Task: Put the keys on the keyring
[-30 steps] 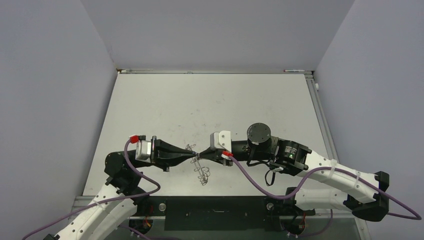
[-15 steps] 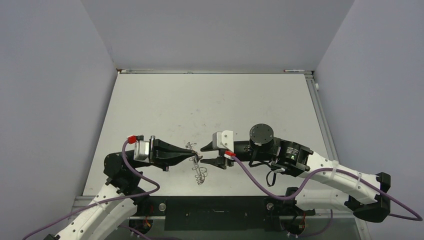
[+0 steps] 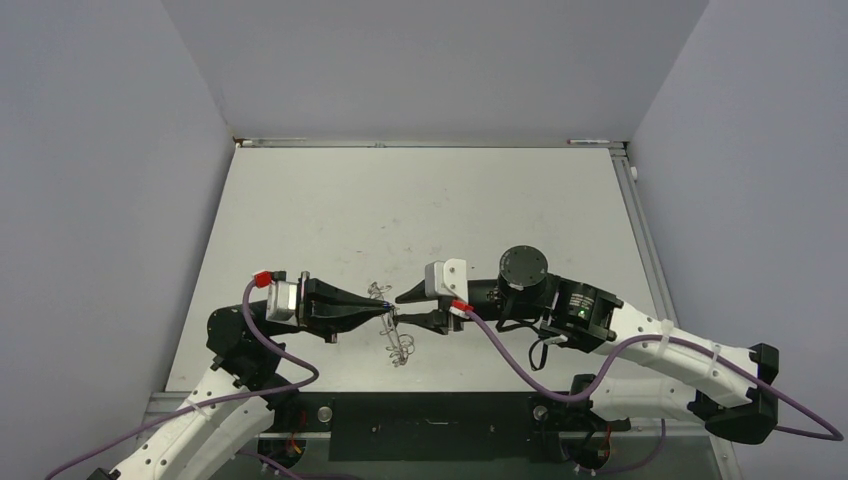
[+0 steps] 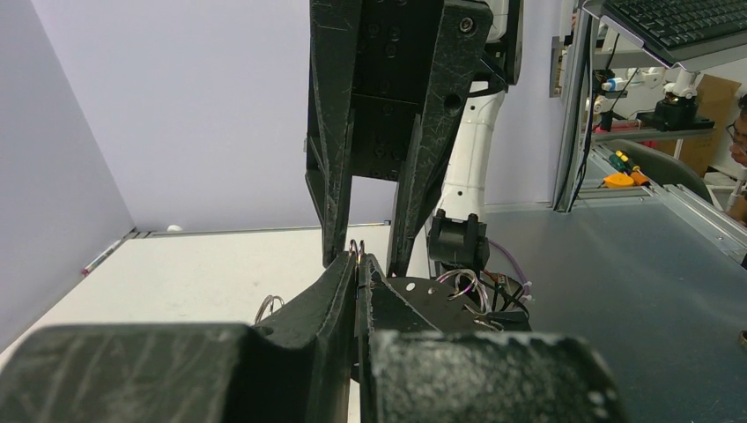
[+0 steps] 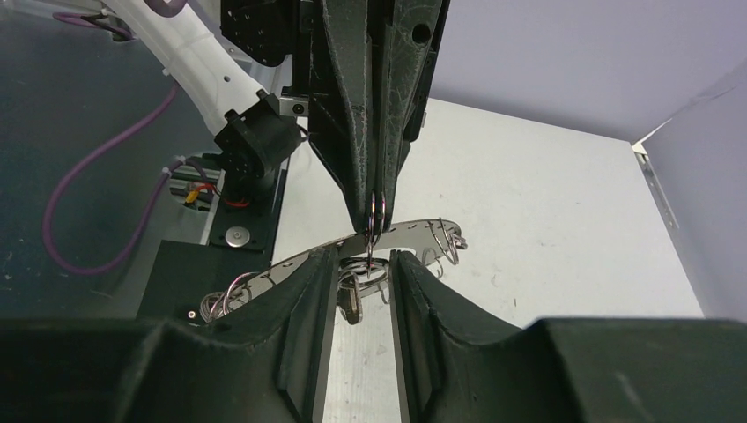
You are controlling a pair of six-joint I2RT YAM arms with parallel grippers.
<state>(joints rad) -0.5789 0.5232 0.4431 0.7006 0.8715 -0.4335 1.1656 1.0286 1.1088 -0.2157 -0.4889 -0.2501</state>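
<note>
the keyring hangs above the white surface, low and centre in the top view, held between the two arms. the left tool is closed tight, its tips pinching a thin wire loop on the ring's rim. the right tool faces it tip to tip with its jaws partly apart. its fingers sit on either side of the ring's grey band and of the left tool's tip, and grip nothing that can be seen. what looks like a small key dangles just under the band between those fingers, too small to be sure of. more wire loops hang off the ring's lower end. a second ago the right tool was closed against the left tool's tip. half a second ago its jaws stood wider than now.
</note>
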